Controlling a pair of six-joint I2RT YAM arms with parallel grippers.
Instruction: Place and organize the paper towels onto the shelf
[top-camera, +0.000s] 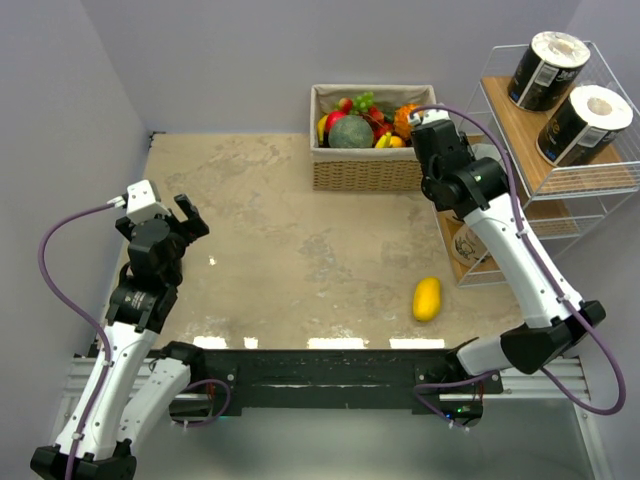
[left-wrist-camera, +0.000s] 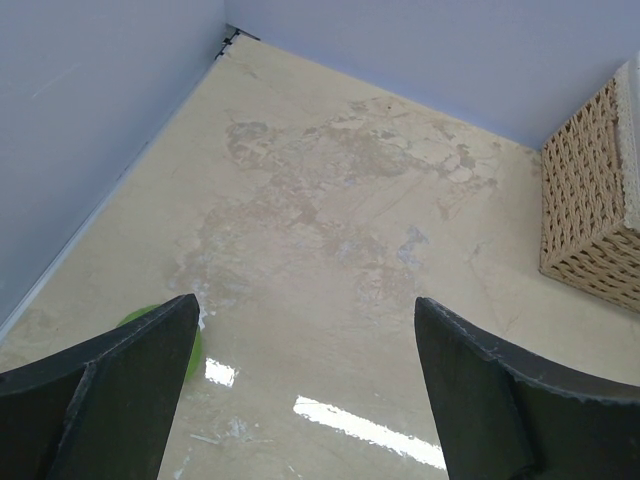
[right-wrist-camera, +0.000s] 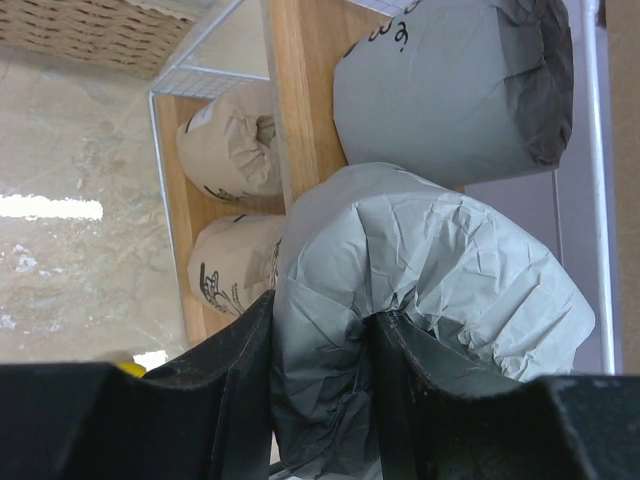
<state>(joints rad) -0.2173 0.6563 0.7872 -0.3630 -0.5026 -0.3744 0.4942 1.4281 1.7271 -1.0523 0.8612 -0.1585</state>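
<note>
green object (left-wrist-camera: 197, 352) mostly hidden, wicker basket (left-wrist-camera: 590, 220) cut off at edge

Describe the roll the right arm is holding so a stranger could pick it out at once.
Find the white wire shelf on the right of the table, where the right gripper reaches in. The held roll sits between its fingers beside another grey roll; unlike that smooth one and the tan rolls below, its grey wrapper is crumpled.
</note>
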